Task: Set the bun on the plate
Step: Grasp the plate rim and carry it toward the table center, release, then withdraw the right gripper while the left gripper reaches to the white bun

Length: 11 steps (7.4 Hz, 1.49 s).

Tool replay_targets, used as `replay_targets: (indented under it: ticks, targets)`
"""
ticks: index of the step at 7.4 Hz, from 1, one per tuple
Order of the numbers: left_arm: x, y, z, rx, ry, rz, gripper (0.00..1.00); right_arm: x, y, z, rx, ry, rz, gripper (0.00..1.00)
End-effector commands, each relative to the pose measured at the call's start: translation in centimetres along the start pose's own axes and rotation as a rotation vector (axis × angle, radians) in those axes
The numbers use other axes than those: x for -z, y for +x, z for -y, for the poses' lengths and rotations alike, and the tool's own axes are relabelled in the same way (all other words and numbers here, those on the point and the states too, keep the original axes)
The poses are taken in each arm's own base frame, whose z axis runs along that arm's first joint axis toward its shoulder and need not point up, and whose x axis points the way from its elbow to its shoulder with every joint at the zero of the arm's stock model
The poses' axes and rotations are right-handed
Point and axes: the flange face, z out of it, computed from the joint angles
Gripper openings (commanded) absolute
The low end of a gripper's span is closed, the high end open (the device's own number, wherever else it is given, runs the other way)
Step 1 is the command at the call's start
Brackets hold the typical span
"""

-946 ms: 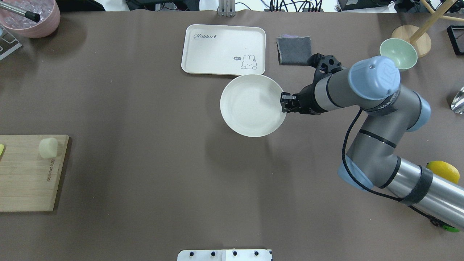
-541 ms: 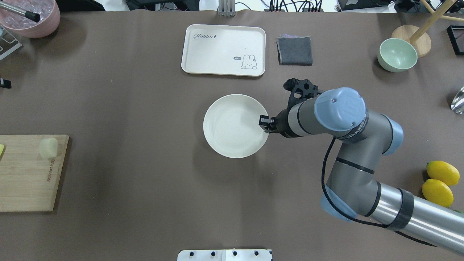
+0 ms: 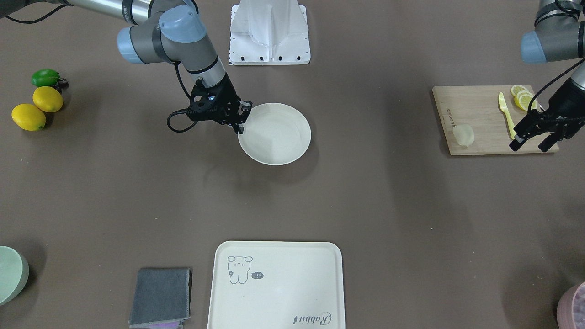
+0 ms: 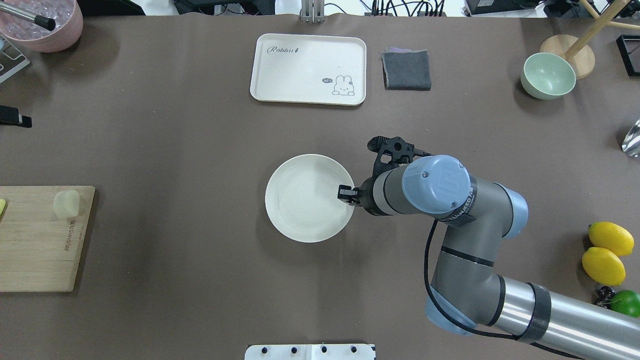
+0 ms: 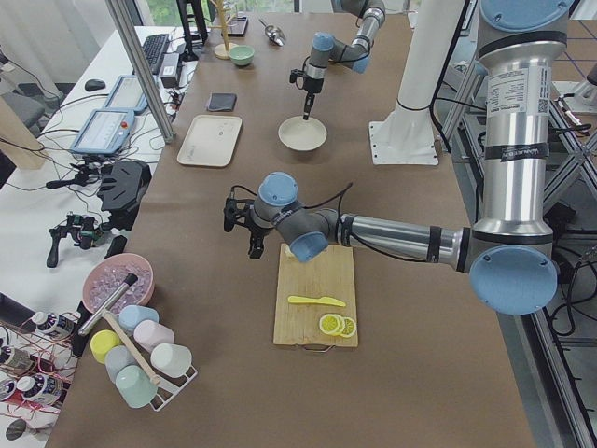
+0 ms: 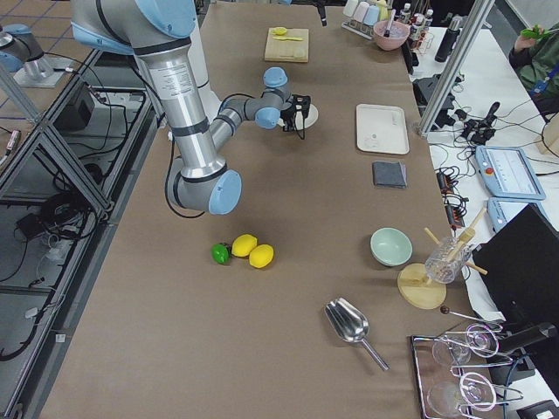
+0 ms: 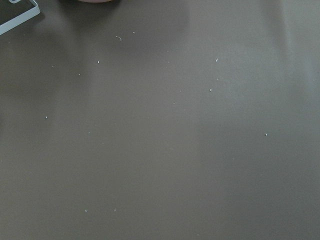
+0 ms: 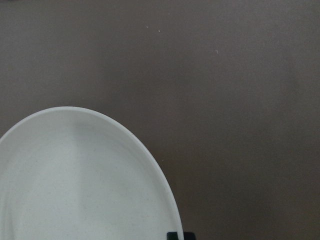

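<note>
Bun [image 4: 66, 204] is found lying on the wooden cutting board [image 4: 35, 250] at the left end of the table [image 4: 190, 280], close to the board's far right corner, and is touched by neither gripper. On the same board a yellow knife [image 3: 506, 109] and a few lemon slices [image 3: 523, 98] are laid, apart from the bun. The plate [image 4: 300, 210] is set near the middle of the table, well apart from the bun, and is left bare. Its right rim is grasped by the right gripper [image 4: 346, 194], which is clenched on it; two dark fingertips are shown at the rim by the right wrist camera. The left gripper [image 3: 529, 145] is held raised at the left end, released, with its fingers spread and nothing between them. Mostly bare table covering is shown by the left wrist camera, and in the overhead view only a dark sliver of this gripper is caught at the left edge, beyond the board's far side. A cream tray [image 4: 310, 70] with a rabbit drawing is placed on the far side of the plate, apart from it, and a folded grey cloth [image 4: 406, 70] is laid just right of the tray. A pale green bowl [image 4: 547, 76] is stood at the far right. Two lemons [image 4: 610, 239] and a lime [image 4: 627, 302] are grouped at the near right edge, and a pink bowl [image 4: 42, 25] is kept at the far left corner.
</note>
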Motion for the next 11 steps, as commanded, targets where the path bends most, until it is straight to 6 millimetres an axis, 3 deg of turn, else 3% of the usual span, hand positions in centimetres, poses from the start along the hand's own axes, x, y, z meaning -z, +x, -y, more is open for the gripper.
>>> replay_targets:
  ticks: [1, 2, 3, 5, 6, 7, 8, 11]
  targets:
    - [0.4, 0.3, -0.6, 0.002, -0.002, -0.004, 0.98, -0.6, 0.0, 0.3, -0.004, 0.003, -0.010, 0.76]
    - [0.3, 0.4, -0.7, 0.002, -0.004, -0.005, 0.98, 0.1, -0.6, 1.4, -0.009, 0.016, 0.002, 0.99]
    - [-0.5, 2.5, -2.0, 0.014, -0.006, -0.006, 0.98, 1.0, -0.9, 2.7, -0.019, 0.025, 0.015, 1.00]
    - [-1.6, 4.9, -7.2, 0.007, -0.003, 0.038, 0.98, 3.5, -0.3, 6.6, -0.058, -0.002, 0.016, 1.00]
    - [-2.3, 6.4, -8.8, 0.018, -0.009, 0.050, 0.98, 4.7, 0.6, 8.9, -0.072, -0.003, 0.021, 1.00]
    - [-3.7, 6.2, -10.5, -0.007, 0.000, 0.093, 0.97, 5.8, 1.3, 10.7, -0.086, -0.011, 0.027, 1.00]
    - [-5.0, 6.0, -12.1, -0.030, 0.001, 0.141, 0.97, 6.1, 1.4, 11.2, -0.090, -0.004, 0.029, 1.00]
    - [-6.8, 5.1, -13.3, -0.041, -0.035, 0.175, 0.97, 6.6, 1.6, 11.8, -0.095, 0.008, 0.032, 1.00]
